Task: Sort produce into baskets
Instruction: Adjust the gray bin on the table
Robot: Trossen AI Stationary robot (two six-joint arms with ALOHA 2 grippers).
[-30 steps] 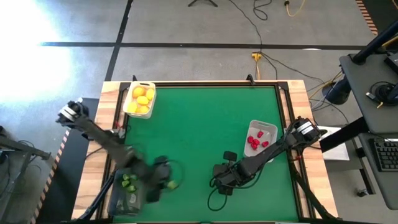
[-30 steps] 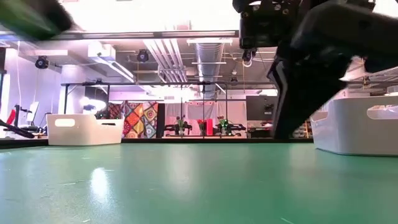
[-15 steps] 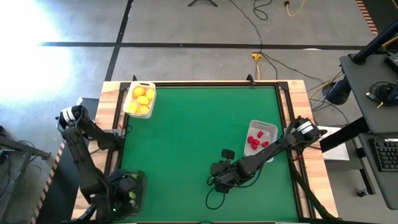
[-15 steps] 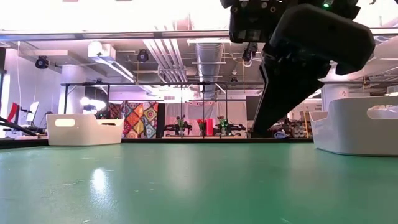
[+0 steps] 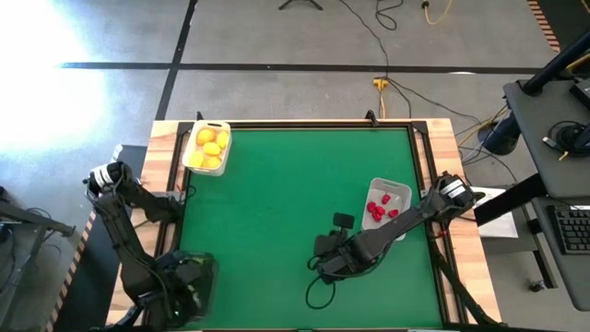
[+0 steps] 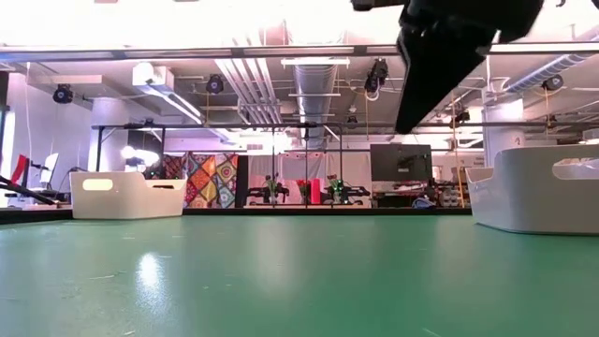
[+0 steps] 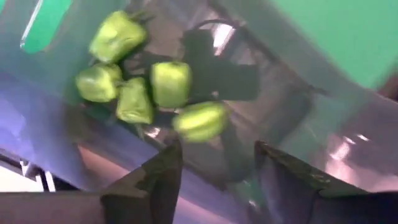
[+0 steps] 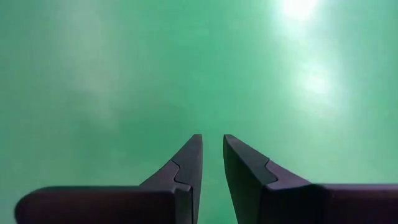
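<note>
Green cloth covers the table (image 5: 286, 212), and wooden edges run along its sides. Behind it, in the low view, sits a big room with pipes on the ceiling and a bright patterned cloth far back.

At the near left corner of the table sits the dark see-through basket (image 5: 189, 286). The left gripper (image 7: 214, 165) hangs right over it. Its two fingers are apart, with nothing between them. Below them, inside the basket, lie five green pieces (image 7: 171, 84) close together. One of them looks blurry.

At the far left corner sits the white basket (image 5: 206, 148). It has yellow-orange fruits (image 5: 211, 148) in it. In the low view it shows at the left of the table (image 6: 126, 194).

On the right side of the table sits the pale grey-white basket (image 5: 387, 203). It has small red pieces (image 5: 376, 211) in it. In the low view its wall shows at the right edge (image 6: 538, 197).

The right gripper (image 8: 212, 165) is above the bare green cloth, near the middle of the table and a little toward the near side. It is just beside the basket with the red pieces. Its fingers are almost together, with only a thin gap, and they hold nothing.
</note>
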